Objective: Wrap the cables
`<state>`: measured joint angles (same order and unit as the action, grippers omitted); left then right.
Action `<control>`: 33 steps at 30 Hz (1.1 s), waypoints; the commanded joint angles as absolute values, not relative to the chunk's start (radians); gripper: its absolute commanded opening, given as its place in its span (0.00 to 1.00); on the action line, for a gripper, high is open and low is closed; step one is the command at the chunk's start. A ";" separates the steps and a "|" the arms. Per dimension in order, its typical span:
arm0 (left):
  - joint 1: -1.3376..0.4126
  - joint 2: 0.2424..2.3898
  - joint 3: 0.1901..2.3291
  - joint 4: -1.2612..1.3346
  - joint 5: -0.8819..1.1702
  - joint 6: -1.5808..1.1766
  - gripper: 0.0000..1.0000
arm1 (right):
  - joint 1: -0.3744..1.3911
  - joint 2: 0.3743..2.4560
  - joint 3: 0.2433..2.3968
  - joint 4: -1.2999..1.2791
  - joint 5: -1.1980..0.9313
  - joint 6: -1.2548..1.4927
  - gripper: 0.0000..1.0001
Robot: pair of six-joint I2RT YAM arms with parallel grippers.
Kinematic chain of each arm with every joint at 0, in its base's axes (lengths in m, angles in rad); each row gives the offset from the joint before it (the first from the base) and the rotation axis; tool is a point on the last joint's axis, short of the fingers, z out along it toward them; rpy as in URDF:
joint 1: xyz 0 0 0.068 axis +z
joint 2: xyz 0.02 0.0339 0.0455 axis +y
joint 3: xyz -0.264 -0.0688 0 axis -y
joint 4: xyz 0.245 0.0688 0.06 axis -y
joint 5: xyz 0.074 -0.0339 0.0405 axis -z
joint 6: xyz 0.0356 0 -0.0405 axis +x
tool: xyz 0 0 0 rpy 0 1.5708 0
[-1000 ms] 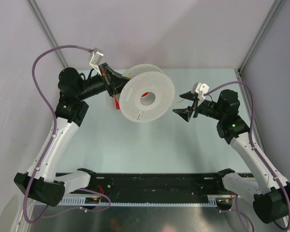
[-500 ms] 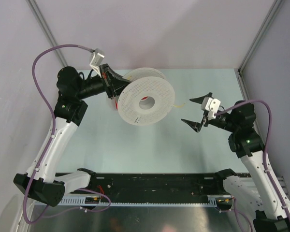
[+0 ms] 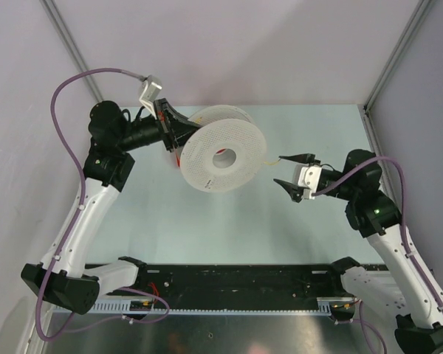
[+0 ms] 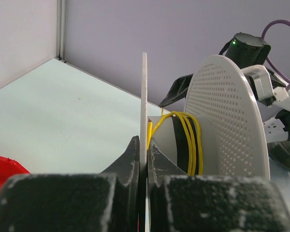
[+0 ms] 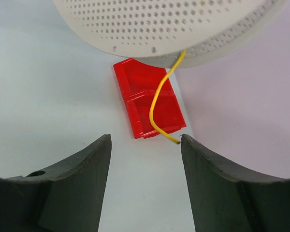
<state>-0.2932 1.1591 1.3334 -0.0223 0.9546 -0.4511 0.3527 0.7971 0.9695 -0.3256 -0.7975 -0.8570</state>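
Note:
A white perforated spool (image 3: 221, 156) hangs in the air, tilted on edge. My left gripper (image 3: 176, 136) is shut on its thin rear flange (image 4: 144, 96), which sits between the fingertips (image 4: 144, 142). The yellow wire (image 4: 186, 140) is wound in several turns on the hub. Its loose end (image 3: 269, 160) sticks out from the spool's right side. My right gripper (image 3: 279, 169) is open just right of the spool. In the right wrist view the curved wire end (image 5: 157, 108) hangs below the spool (image 5: 159, 24), its tip next to the right fingertip (image 5: 186, 142) of the gripper (image 5: 145, 140).
A red plastic bin (image 5: 147, 104) lies on the pale table under the spool, partly seen in the top view (image 3: 179, 156). Grey enclosure walls (image 3: 229, 44) stand close behind and at both sides. A black rail (image 3: 229, 276) runs along the near edge.
My right gripper pulled back from the spool and turned, then came in again toward the loose wire end, staying open. The left gripper and spool shifted only slightly.

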 commanded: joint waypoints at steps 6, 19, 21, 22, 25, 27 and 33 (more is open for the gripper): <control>-0.292 1.146 1.350 -0.008 0.953 -0.431 0.00 | 0.476 0.835 1.021 -0.336 -0.655 -1.091 0.53; -0.296 1.151 1.358 -0.024 0.941 -0.436 0.00 | 0.502 0.907 1.022 -0.367 -0.550 -1.196 0.32; -0.298 1.154 1.362 -0.024 0.939 -0.442 0.00 | 0.504 0.915 1.022 -0.373 -0.544 -1.201 0.27; -0.298 1.155 1.364 -0.024 0.936 -0.444 0.00 | 0.504 0.919 1.022 -0.375 -0.542 -1.202 0.23; -0.299 1.162 1.368 -0.025 0.930 -0.457 0.00 | 0.506 0.925 1.021 -0.384 -0.540 -1.207 0.10; -0.299 1.167 1.374 -0.025 0.927 -0.469 0.00 | 0.507 0.929 1.021 -0.395 -0.536 -1.209 0.03; -0.303 1.184 1.393 -0.025 0.925 -0.484 0.00 | 0.498 0.944 1.015 -0.424 -0.521 -1.229 0.00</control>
<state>-0.2970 1.1885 1.3334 -0.0708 0.9413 -0.4469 0.5022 0.9375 0.9806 -0.4038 -0.5415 -1.2064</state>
